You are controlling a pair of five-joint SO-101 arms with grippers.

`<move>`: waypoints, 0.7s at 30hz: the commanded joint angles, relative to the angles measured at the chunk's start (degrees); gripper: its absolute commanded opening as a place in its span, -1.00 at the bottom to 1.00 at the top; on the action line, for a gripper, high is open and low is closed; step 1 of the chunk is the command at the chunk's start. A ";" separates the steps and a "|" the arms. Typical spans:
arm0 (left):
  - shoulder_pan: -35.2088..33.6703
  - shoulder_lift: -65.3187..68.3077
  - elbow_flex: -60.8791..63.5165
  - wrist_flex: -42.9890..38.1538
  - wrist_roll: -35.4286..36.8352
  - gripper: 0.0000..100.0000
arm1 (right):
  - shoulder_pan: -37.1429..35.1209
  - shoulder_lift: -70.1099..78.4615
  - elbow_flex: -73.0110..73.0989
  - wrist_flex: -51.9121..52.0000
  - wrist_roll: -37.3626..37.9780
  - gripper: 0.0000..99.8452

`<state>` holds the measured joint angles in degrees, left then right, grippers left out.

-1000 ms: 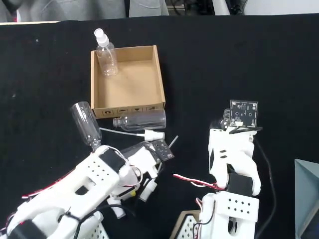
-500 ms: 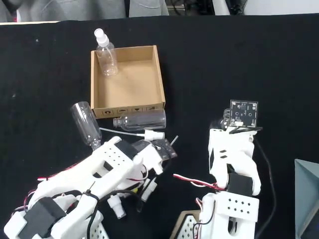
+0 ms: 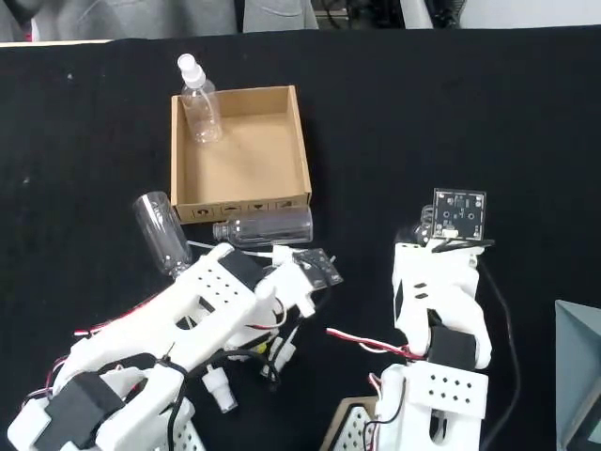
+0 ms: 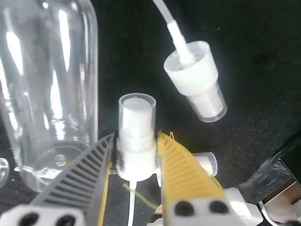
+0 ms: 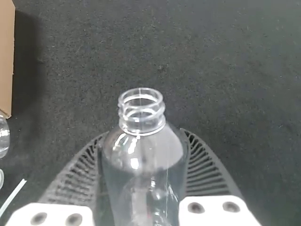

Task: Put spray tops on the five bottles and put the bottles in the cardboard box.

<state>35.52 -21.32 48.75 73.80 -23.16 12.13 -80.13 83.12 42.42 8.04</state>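
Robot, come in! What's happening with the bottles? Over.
Left end effector shut on spray top. Right end effector shut on uncapped bottle. One capped bottle in cardboard box. Loose top and lying bottle close beside left end effector.

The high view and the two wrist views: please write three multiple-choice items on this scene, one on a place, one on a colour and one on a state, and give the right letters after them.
1. Where is the clear plastic bottle lying on its side?
A. inside the brown cardboard box
B. on the black table, along the box's near wall
C. standing far from the box

2. What colour is the plastic spray top between the fingers of the left tool?
A. white
B. blue
C. red

3. How is the neck of the gripped clear plastic bottle in the right tool?
A. open, with no spray top
B. closed by a spray top
C. closed by a flat cap

Answers: B, as the high view shows it beside the wall; A, as the left wrist view shows it white; A, as the right wrist view shows a bare open rim.
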 commanded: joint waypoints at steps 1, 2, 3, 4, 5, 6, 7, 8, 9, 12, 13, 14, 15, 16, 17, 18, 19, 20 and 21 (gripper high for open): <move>0.22 0.00 -3.91 0.97 0.35 -0.94 | 1.32 -1.71 -0.57 -1.67 0.79 -0.82; 0.31 0.00 -3.91 0.97 0.53 -0.94 | 1.32 -1.71 -0.57 -1.67 0.79 -0.82; 0.31 0.00 -4.00 0.97 1.67 -0.94 | 1.32 -1.71 -0.57 -1.67 0.79 -0.82; 0.31 -0.09 -4.53 0.97 2.99 -0.94 | 1.32 -1.71 -0.57 -1.67 0.79 -0.82; 0.13 -0.09 -5.23 1.41 4.22 -0.94 | 1.32 -1.71 -0.57 -1.76 0.79 -0.82; 0.04 -0.09 -6.37 2.55 4.84 -0.94 | 1.32 -1.71 -0.57 -1.76 0.79 -0.82; 0.04 -0.09 -7.69 3.96 5.54 -0.94 | 1.32 -1.71 -0.66 -1.58 0.79 -0.82; 0.04 -0.09 -9.19 5.45 5.98 -0.94 | 1.32 -1.71 -0.75 -1.49 0.79 -0.82; 0.13 -0.09 -10.68 6.77 6.68 -0.94 | 0.88 -1.71 -0.75 -1.49 0.70 -0.82; -0.04 -0.09 -14.64 9.49 9.32 -0.94 | -1.49 -1.71 -0.66 -1.41 0.53 -0.82; -0.04 -0.09 -15.52 10.11 10.20 -0.94 | -1.85 -1.71 -0.66 -1.41 0.44 -0.82; -0.04 -0.09 -16.40 10.73 11.08 -0.94 | -1.93 -1.71 -0.66 -1.32 0.35 -0.82; -0.04 -0.09 -17.19 11.25 12.22 -0.94 | -1.85 -1.71 -0.75 -1.32 0.35 -0.82; -0.04 -0.09 -17.98 11.78 13.63 -0.94 | -1.85 -1.71 -0.84 -1.32 0.26 -0.82; 0.04 -0.09 -18.95 12.57 15.21 -0.94 | -1.85 -1.71 -0.92 -1.32 0.26 -0.82; 0.04 -0.09 -19.91 13.54 16.70 -0.94 | -1.93 -1.80 -0.92 -1.32 0.26 -0.82; 0.13 -0.09 -21.05 14.51 18.20 -0.94 | -2.02 -1.80 -0.92 -1.32 0.26 -0.82; 0.13 -0.09 -22.29 15.47 19.69 -0.94 | -2.02 -1.80 -0.92 -1.32 0.26 -0.82; 0.13 -0.09 -23.60 16.26 20.92 -0.94 | -2.11 -1.80 -0.84 -1.32 0.26 -0.82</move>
<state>35.52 -21.23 32.22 86.81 -7.52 12.04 -80.13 83.12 42.42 8.04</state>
